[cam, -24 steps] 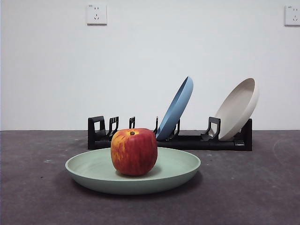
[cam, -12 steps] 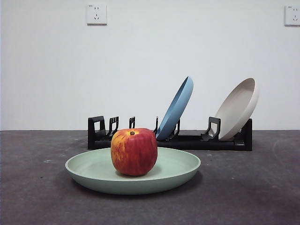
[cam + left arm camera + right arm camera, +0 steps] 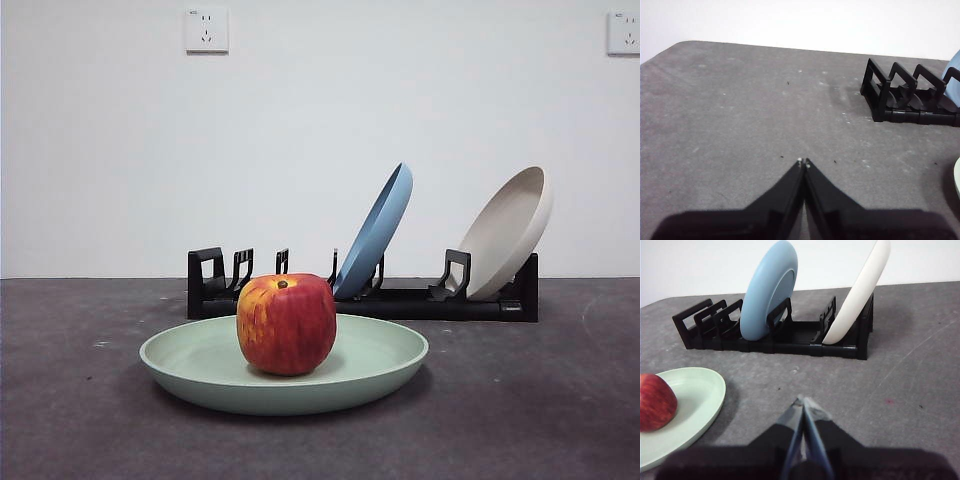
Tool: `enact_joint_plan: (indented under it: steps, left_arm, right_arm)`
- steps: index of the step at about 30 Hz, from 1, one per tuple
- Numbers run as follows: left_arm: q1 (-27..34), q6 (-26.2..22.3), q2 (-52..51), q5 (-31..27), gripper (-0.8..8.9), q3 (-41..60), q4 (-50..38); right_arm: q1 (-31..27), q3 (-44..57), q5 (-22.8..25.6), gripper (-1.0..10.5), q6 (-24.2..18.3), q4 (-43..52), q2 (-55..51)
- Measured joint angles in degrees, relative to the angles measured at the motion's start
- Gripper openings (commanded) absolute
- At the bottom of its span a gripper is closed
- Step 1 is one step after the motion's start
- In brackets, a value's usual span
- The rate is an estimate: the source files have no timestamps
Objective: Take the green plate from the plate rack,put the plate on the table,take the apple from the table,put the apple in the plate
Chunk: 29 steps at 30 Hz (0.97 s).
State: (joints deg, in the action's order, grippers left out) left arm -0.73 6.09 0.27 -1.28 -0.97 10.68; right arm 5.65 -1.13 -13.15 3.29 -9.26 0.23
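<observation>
Nothing moved: one apple (image 3: 286,324) sits in one green plate (image 3: 380,352).

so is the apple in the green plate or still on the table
In the plate: the apple sits upright in the middle of the green plate, which lies flat on the table.

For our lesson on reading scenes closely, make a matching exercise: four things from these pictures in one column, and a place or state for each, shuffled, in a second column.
Column one:
1. apple
2. green plate
3. blue plate
4. left end effector

Column two:
A. leaning in the plate rack
B. shut, holding nothing
C. resting in the green plate
D. lying flat on the table, in front of the rack

Pairs: 1-C, 2-D, 3-A, 4-B.
</observation>
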Motion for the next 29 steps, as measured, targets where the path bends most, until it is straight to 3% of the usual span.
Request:
enact_joint_plan:
  steps: [11, 29]
  left_arm:
    - [0.0, 0.0, 0.0, 0.0, -0.03, 0.0, 0.0]
    - [0.0, 0.0, 0.0, 0.0, -0.03, 0.0, 0.0]
  right_arm:
    - [0.02, 0.0, 0.02, 0.0, 2.78, 0.04, 0.0]
    - [0.02, 0.0, 0.02, 0.0, 2.97, 0.04, 0.0]
